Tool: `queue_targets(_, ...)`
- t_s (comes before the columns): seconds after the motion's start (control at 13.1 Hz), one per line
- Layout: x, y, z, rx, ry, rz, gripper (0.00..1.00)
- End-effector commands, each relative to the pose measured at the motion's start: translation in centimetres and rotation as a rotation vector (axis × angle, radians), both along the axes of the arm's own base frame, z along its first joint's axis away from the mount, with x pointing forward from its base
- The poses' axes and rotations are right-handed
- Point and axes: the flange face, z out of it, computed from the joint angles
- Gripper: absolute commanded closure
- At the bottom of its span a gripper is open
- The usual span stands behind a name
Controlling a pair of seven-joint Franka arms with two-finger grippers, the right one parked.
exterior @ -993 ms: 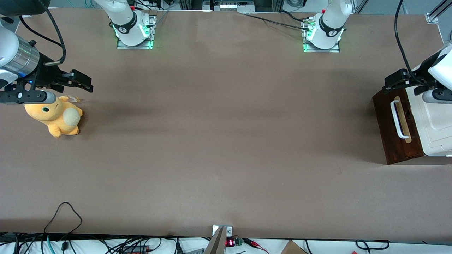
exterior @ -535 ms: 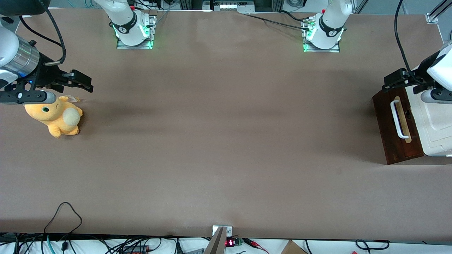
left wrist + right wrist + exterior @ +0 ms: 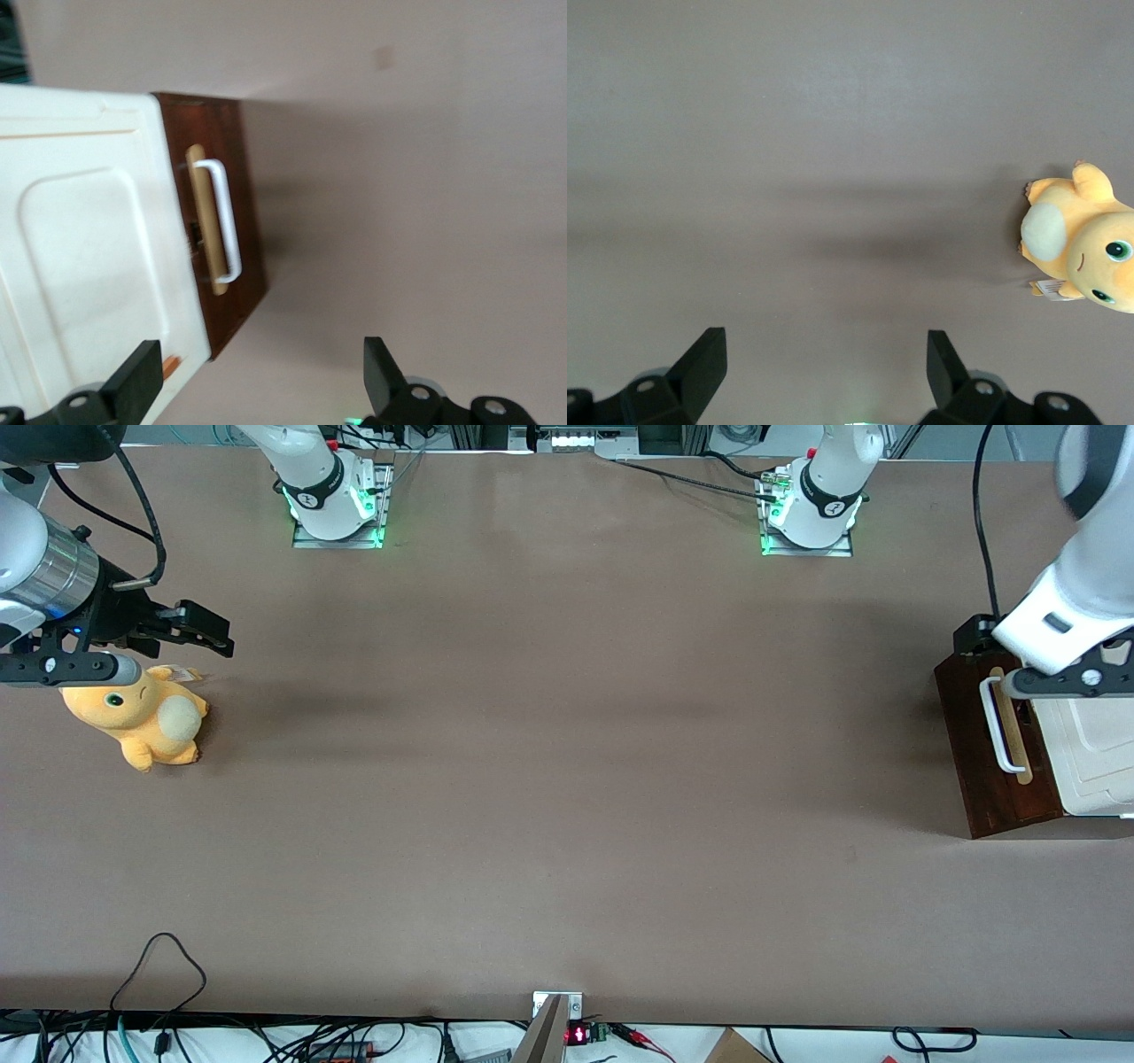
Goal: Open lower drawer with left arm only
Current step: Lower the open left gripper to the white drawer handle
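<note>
The lower drawer [image 3: 979, 766] is a dark brown front with a white bar handle [image 3: 997, 731] on a tan strip, at the working arm's end of the table. It sits under a cream-white cabinet [image 3: 1094, 757]. No pale wood shows inside it. My left gripper [image 3: 973, 636] hangs above the end of the drawer front that is farther from the front camera, with the white wrist over the handle's end. In the left wrist view the gripper [image 3: 257, 381] stands open and holds nothing. The drawer [image 3: 248, 221] and its handle [image 3: 226, 217] lie apart from both fingertips [image 3: 142, 376].
An orange plush toy [image 3: 142, 717] lies toward the parked arm's end of the table and also shows in the right wrist view [image 3: 1085, 239]. Two arm bases [image 3: 806, 514] stand along the table's edge farthest from the front camera. Loose cables [image 3: 159, 965] lie at the edge nearest it.
The left arm's wrist has swung over the cabinet and now covers the handle's farther end. The drawer and cabinet have not moved.
</note>
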Motion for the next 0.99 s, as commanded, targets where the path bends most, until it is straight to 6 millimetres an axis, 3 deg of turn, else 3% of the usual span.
queue_targets(0.0, -0.5, -0.9, -4.5, 0.193, 0.036, 0.031, 0.00)
queue_targets(0.23, -1.8, -2.6, -10.9, 0.396, 0.030, 0.109, 0.00)
queue_targets(0.61, -5.3, -3.7, -21.6, 0.681, 0.065, 0.033, 0.00)
queue_targets(0.92, -7.0, -3.4, -26.9, 0.812, 0.053, -0.094, 0.00)
